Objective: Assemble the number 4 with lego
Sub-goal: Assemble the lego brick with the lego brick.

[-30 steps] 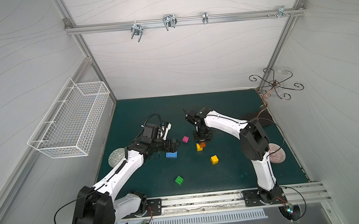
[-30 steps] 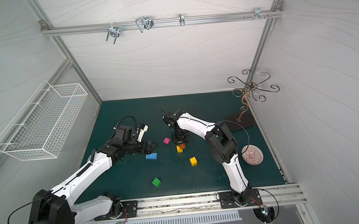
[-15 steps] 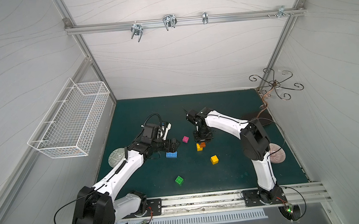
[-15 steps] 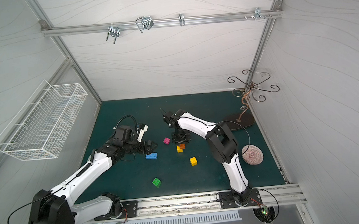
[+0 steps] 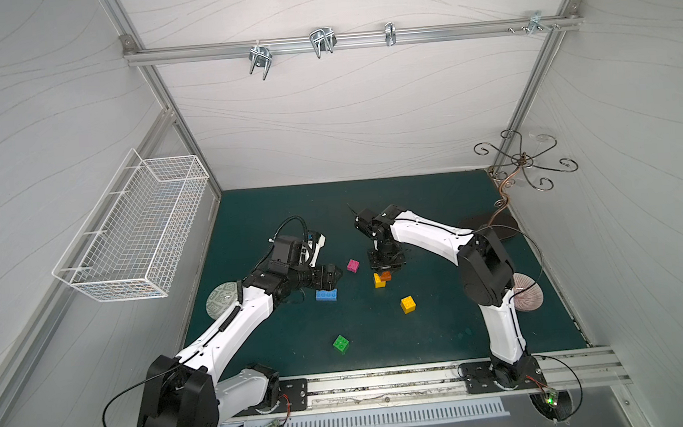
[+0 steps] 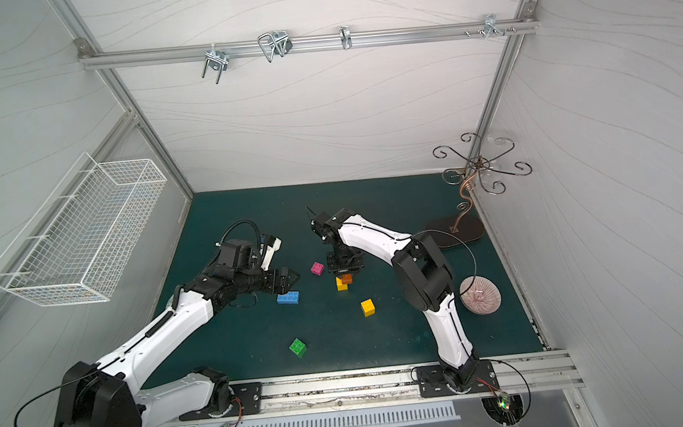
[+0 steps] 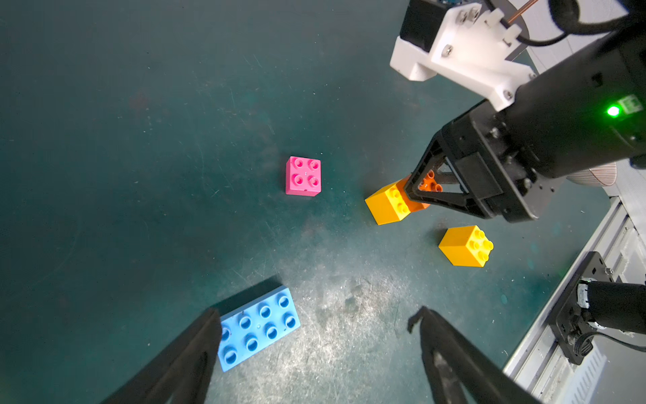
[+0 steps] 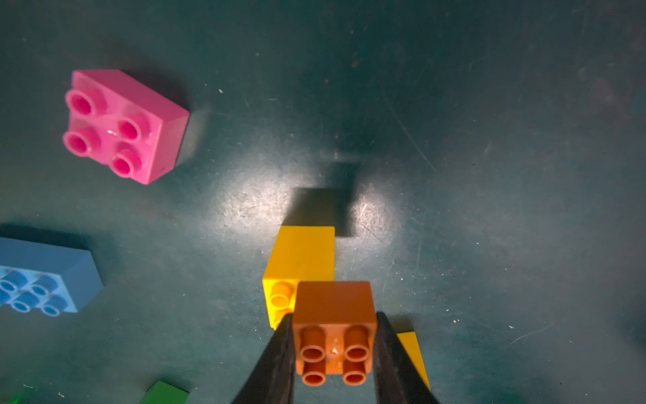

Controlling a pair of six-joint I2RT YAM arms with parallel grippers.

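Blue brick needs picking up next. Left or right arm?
Left. The left gripper is open, with the blue brick right beside one finger. The right gripper is shut on the orange brick, which it holds against a yellow brick, so it looks busy.

pink brick point(image 5: 352, 265) | blue brick point(image 5: 327, 295) | orange brick point(image 5: 385, 276) | green brick point(image 5: 341, 343) | yellow brick point(image 5: 408, 304) | teal mat point(image 5: 273, 211)

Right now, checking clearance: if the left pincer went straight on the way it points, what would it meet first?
Probably bare green mat, between the blue brick and the pink brick. The open left pincer has one finger beside the blue brick and might clip it; depth is unclear.
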